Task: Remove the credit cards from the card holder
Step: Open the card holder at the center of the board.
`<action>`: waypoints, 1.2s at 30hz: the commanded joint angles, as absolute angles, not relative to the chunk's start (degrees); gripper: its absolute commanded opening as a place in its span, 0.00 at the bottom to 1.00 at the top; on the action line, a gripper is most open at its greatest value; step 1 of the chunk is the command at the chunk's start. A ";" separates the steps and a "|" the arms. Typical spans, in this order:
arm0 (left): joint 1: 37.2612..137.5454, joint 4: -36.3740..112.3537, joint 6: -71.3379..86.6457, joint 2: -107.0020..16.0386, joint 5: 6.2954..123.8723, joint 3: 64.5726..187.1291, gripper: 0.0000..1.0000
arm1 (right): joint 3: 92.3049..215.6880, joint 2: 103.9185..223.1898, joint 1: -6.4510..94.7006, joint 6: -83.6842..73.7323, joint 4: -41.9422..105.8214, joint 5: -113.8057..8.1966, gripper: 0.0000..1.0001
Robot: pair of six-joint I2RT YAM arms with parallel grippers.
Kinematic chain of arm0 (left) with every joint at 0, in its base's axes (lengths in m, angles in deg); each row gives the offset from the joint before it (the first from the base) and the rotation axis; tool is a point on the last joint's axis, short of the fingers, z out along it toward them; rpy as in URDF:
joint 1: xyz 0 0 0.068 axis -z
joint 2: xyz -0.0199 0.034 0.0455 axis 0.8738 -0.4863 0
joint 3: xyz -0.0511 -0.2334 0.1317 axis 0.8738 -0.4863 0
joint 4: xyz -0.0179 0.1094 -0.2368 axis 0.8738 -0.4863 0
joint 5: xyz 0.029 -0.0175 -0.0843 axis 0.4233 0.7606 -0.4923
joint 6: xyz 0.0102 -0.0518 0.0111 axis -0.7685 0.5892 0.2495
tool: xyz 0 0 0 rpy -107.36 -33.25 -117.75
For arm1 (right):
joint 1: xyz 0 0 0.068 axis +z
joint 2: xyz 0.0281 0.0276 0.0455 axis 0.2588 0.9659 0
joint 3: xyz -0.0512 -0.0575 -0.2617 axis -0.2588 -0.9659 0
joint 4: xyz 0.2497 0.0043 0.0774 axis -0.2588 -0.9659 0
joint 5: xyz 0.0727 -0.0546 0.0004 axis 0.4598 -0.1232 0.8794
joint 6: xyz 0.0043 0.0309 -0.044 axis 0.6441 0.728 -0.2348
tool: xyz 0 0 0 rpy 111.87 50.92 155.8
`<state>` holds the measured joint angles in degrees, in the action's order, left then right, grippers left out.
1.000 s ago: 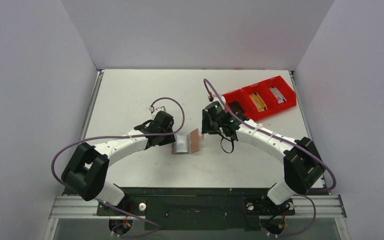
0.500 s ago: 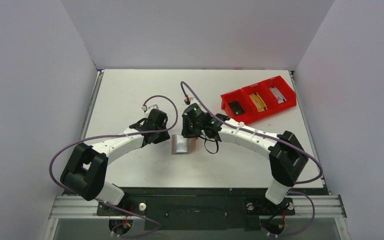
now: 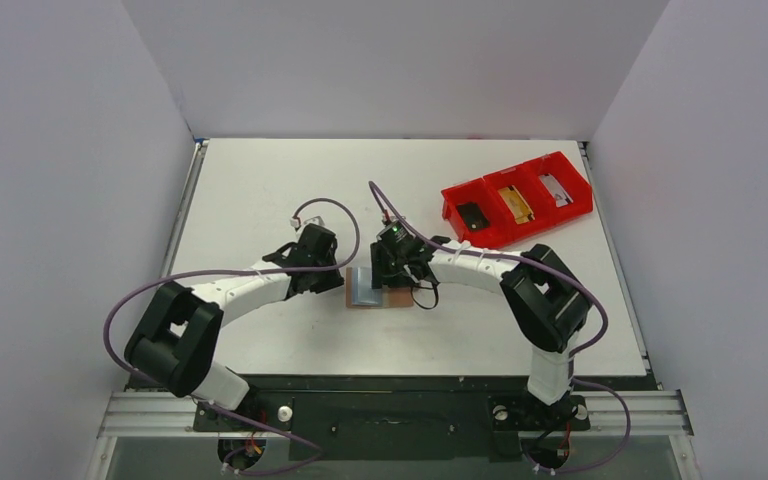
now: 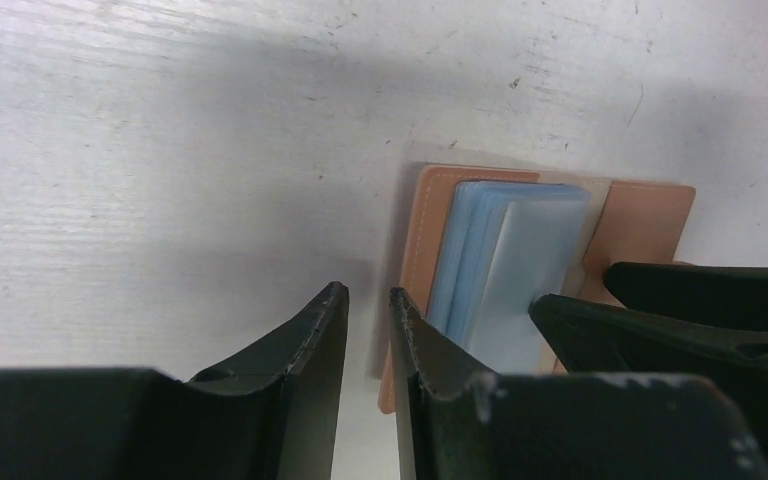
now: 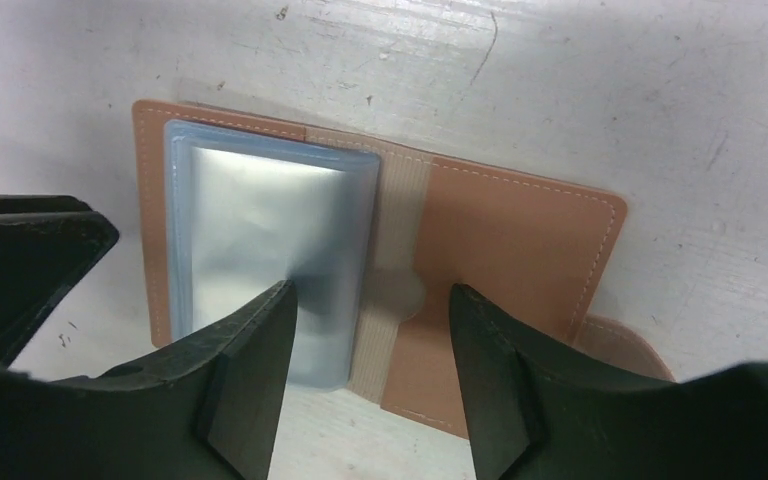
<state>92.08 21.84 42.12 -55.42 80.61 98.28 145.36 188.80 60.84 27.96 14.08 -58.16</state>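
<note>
Card holder (image 3: 376,289) lies open midway between the bench's (image 3: 260,180) side edges. It looks light and floppy, with slick sleeves (image 5: 260,220) best pinched edgewise. Right gripper (image 5: 370,288) straddles them, jaws wide; left gripper (image 4: 365,292) sits alongside, jaws narrow and empty.

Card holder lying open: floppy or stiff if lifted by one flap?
Likely floppy: the card holder folds at a soft-looking spine. The glossy sleeves look slippery and would probably fan out. Thin and flat, it should slide on the table, not tip.
</note>
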 commanded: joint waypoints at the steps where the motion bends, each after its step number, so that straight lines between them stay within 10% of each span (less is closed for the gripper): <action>1: 93.37 25.64 42.00 -57.83 78.76 98.04 0.19 | 144.57 189.54 61.20 27.81 19.58 -57.12 0.57; 27: 95.23 26.63 47.25 -58.35 80.04 94.88 0.13 | 141.01 188.05 64.77 29.15 25.92 -54.63 0.69; 36: 95.18 26.11 47.26 -57.34 80.27 94.39 0.13 | 139.20 188.89 63.89 30.63 25.71 -55.37 0.53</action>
<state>94.95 26.32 46.92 -58.34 79.56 95.44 141.30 188.62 64.17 29.29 24.87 -55.12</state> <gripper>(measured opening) 0.129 0.561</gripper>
